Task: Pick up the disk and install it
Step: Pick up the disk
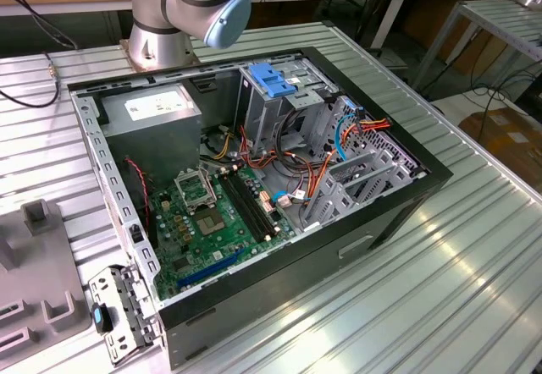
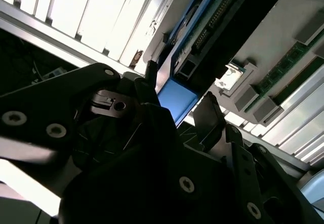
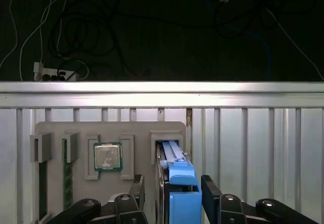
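Disk, with bright blue rails, stands on edge in the end slot of a grey tray near the bench edge. The tray's other pockets hold memory sticks and a chip. The gripper jaws stand apart, straddling the disk.

The silver ribbed metal table shines glossy under glare. The flat black disk has smooth, faintly shiny bright blue plastic rails. The pale grey moulded tray looks matt plastic.
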Motion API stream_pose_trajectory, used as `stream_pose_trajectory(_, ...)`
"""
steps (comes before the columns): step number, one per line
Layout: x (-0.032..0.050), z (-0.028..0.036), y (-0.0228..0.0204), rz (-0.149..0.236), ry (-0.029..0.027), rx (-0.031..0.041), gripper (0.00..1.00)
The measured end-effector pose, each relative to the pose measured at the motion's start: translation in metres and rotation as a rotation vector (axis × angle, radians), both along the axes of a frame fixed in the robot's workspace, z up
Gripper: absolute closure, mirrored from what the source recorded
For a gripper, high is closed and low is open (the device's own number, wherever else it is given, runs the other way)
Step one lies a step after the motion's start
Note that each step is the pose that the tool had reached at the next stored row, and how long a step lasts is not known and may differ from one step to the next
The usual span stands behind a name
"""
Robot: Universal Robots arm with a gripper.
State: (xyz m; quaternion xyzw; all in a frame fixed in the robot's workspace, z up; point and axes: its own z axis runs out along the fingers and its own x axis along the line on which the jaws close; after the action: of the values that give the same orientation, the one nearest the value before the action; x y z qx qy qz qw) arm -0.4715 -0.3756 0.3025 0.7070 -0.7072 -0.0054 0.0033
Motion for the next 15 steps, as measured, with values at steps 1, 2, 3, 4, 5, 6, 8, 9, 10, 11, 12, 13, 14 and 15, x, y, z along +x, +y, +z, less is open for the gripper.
stream_pose_trajectory(1,0.0000,-0.0006,0.0001,0.003,0.0001,-0.0001,0.44)
stream_pose_trajectory(2,0.0000,-0.0010,0.0001,0.004,0.0002,-0.0001,0.44)
stream_pose_trajectory(3,0.0000,-0.0016,0.0002,0.007,0.0001,-0.0001,0.45)
stream_pose_trajectory(4,0.0000,-0.0020,0.0003,0.007,0.0000,0.0000,0.51)
stream_pose_trajectory(5,0.0000,-0.0026,0.0004,0.009,0.0001,-0.0001,0.58)
stream_pose_trajectory(6,0.0000,-0.0030,0.0004,0.010,0.0001,0.0000,0.58)
stream_pose_trajectory(8,0.0000,-0.0038,0.0008,0.012,0.0000,-0.0001,0.58)
stream_pose_trajectory(9,-0.0001,-0.0041,0.0011,0.013,0.0000,-0.0001,0.58)
stream_pose_trajectory(10,-0.0001,-0.0044,0.0016,0.013,-0.0001,0.0000,0.58)
stream_pose_trajectory(11,0.0000,-0.0046,0.0020,0.014,0.0000,0.0000,0.58)
stream_pose_trajectory(12,0.0000,-0.0048,0.0023,0.014,-0.0001,0.0000,0.58)
stream_pose_trajectory(13,0.0000,-0.0049,0.0024,0.014,0.0000,0.0000,0.58)
stream_pose_trajectory(14,0.0000,-0.0049,0.0024,0.014,0.0002,-0.0001,0.58)
stream_pose_trajectory(15,0.0000,-0.0051,0.0025,0.014,0.0002,-0.0001,0.58)
